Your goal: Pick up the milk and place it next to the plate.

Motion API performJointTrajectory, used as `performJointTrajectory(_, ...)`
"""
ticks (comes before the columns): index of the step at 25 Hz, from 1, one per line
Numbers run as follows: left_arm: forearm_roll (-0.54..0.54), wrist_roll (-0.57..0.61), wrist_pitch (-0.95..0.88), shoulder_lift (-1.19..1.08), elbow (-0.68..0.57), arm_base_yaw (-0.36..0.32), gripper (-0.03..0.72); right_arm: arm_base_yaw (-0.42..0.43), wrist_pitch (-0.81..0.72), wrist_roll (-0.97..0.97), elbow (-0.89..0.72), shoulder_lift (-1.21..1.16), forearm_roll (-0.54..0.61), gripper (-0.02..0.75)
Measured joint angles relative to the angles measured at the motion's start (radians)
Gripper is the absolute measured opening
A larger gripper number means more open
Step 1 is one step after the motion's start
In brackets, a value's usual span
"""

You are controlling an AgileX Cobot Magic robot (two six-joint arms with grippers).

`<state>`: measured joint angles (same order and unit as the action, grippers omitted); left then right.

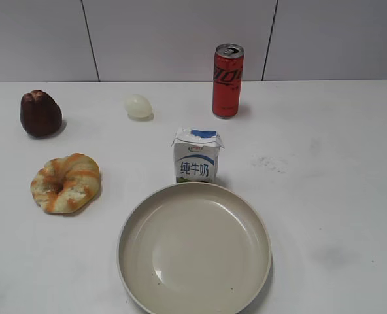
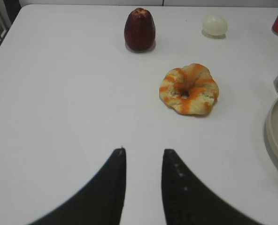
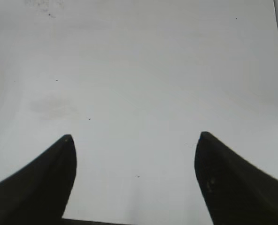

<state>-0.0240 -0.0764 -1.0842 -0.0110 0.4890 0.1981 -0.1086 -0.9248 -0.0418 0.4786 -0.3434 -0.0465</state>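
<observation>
The left gripper (image 2: 143,151) hangs over bare table (image 2: 59,93), its jaws narrowly parted and holding nothing. The right gripper (image 3: 134,137) is spread wide, also empty. Ahead and to the right of the left gripper, the milk (image 1: 196,156) stands upright just behind the plate (image 1: 134,261), near its rim.

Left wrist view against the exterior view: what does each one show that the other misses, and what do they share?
Only the left wrist view shows the left gripper, its fingers slightly apart with nothing between them, above bare table. Only the exterior view shows the whole milk standing just behind the whole plate, and the full soda can. Both show the dark red fruit, the pale egg and the striped bread ring; the wrist view catches only edges of milk, plate and can.
</observation>
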Motion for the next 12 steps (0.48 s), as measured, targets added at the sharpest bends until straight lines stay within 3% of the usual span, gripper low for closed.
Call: performJointTrajectory(12,0.0,0.0,0.0,0.0,0.0,0.0,0.207,0.0,-0.012,0.001,-0.062,0.341,0.015,0.592)
